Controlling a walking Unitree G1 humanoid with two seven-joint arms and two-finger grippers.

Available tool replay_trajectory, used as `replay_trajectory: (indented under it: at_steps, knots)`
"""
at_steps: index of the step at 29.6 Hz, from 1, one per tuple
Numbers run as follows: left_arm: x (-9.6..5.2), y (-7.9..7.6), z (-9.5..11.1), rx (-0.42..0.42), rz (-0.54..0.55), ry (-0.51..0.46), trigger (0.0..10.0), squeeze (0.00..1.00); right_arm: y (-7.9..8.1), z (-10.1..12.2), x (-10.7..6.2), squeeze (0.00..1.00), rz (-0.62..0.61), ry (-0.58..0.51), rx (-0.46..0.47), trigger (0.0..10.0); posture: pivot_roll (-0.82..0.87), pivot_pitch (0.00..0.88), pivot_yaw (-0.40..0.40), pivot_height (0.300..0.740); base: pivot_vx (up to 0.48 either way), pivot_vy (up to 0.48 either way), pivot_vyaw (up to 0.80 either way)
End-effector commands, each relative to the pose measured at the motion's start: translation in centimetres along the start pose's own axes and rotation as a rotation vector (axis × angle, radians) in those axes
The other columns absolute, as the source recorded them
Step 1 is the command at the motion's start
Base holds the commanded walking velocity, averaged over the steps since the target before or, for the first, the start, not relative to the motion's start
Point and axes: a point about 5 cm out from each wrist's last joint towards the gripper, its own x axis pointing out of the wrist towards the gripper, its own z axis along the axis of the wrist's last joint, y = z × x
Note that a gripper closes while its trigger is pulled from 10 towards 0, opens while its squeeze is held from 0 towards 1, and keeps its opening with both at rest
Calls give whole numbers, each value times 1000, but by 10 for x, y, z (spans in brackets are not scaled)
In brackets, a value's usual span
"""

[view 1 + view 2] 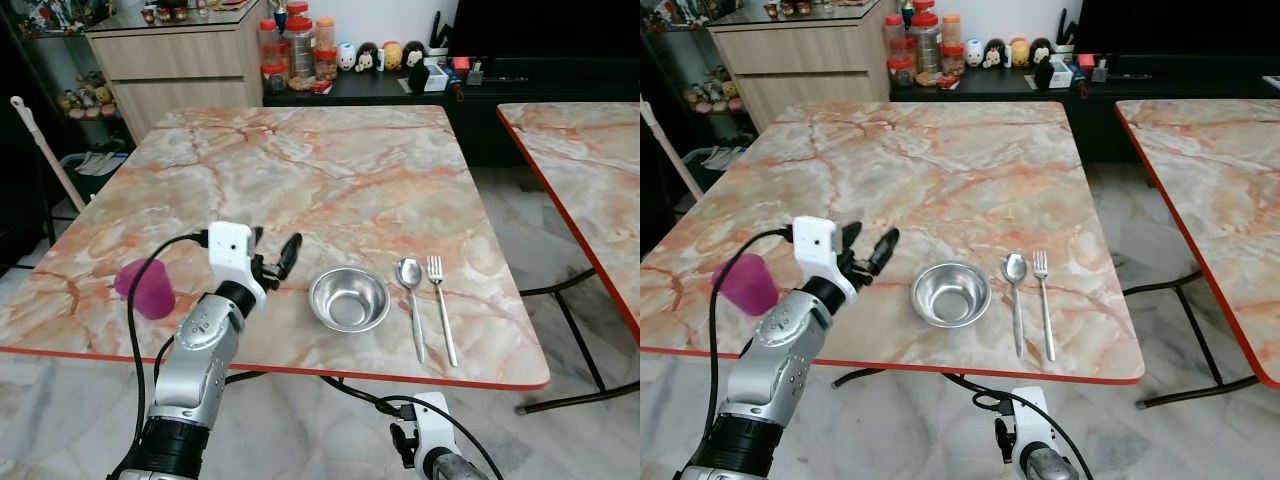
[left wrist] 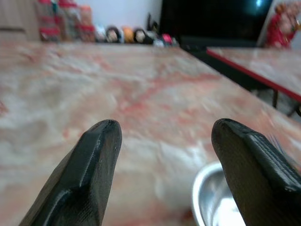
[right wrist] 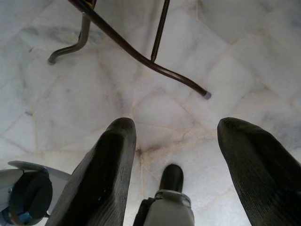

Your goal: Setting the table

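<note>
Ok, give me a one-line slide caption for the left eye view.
Open left gripper above the marble table, between a pink plastic cup and a steel bowl, spoon, fork.

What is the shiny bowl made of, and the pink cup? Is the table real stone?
The bowl looks like polished metal, probably steel: it mirrors light. The pink cup seems to be plastic: opaque, coloured, smooth. The table shows glossy marble veining, but its thin red edge suggests a printed laminate rather than stone.
</note>
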Motion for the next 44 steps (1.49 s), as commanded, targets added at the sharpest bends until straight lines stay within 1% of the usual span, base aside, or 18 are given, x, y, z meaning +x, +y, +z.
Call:
replay_trajectory:
  at_steps: [1, 4, 5, 6, 7, 8, 9, 13, 16, 18, 21, 30, 35, 38, 40, 44]
  knots:
    - [-3, -7, -4, 9, -41, 36, 10000, 0, 1, 0, 0, 0, 1, 0, 10, 10000, 37, 27, 46, 728, 0, 0, 0]
    - [-4, -7, -7, 8, -32, 44, 10000, 0, 1, -1, 0, 0, 0, 1, 12, 10000, 34, 30, 47, 728, 0, 0, 0]
    - [-4, -3, -11, -8, 9, 48, 10000, 0, 1, -1, 0, 0, -1, 1, 15, 10000, 34, 30, 47, 728, 0, 0, 0]
    - [-4, -1, -12, -14, 28, 49, 10000, 0, 1, -1, 0, 0, -1, 1, 16, 10000, 34, 30, 47, 728, 0, 0, 0]
    - [-4, 1, -13, -2, 50, 45, 10000, 0, 1, -1, 0, 0, 1, -3, 13, 10000, 31, 31, 44, 728, 0, 0, 0]
    - [-5, 7, -15, 16, 97, 39, 10000, 0, 1, 0, 0, 0, 2, -5, 10, 10000, 32, 31, 42, 728, 0, 0, 0]
    - [-5, 12, -15, 16, 136, 29, 10000, 0, 0, 0, 0, 0, 1, -6, 10, 10000, 32, 31, 42, 728, 0, 0, 0]
    - [-7, 21, -6, 6, 213, -31, 10000, 0, 0, 0, 0, 0, 1, -8, 8, 10000, 31, 29, 40, 728, 0, 0, 0]
    - [-7, 25, -2, 5, 239, -54, 10000, 0, 0, -1, 0, 0, 2, 4, 3, 10000, 32, 28, 38, 728, 0, -304, 0]
    - [-7, 28, -1, 11, 257, -64, 10000, 0, 1, -1, 0, 0, 5, 6, 11, 10000, 32, 30, 37, 719, 0, -349, -413]
    - [-7, 30, 1, 5, 271, -84, 10000, 0, 1, 0, 0, 0, 9, -2, 10, 10000, 31, 30, 37, 702, 0, -349, -413]
    - [-6, 29, 1, 8, 269, -89, 10000, 0, 1, 0, 0, 0, 15, -8, 8, 10000, 31, 28, 36, 702, 0, -349, 0]
    - [-5, 28, 1, 4, 266, -95, 10000, 0, 1, 0, 0, 0, 13, -4, 7, 10000, 32, 29, 34, 702, 0, 0, 0]
    - [-5, 29, 0, 21, 265, -66, 10000, 0, 0, 0, 0, 0, 14, -1, 6, 10000, 32, 29, 33, 702, 0, 0, 0]
    - [-5, 30, 1, 18, 265, -59, 10000, 0, 0, 0, 0, 0, 15, 0, 6, 10000, 32, 29, 33, 702, 0, 0, 0]
    - [-4, 32, 2, 58, 267, -15, 10000, 0, 1, -1, 0, 0, 17, 2, 4, 10000, 35, 30, 33, 702, 0, 0, 0]
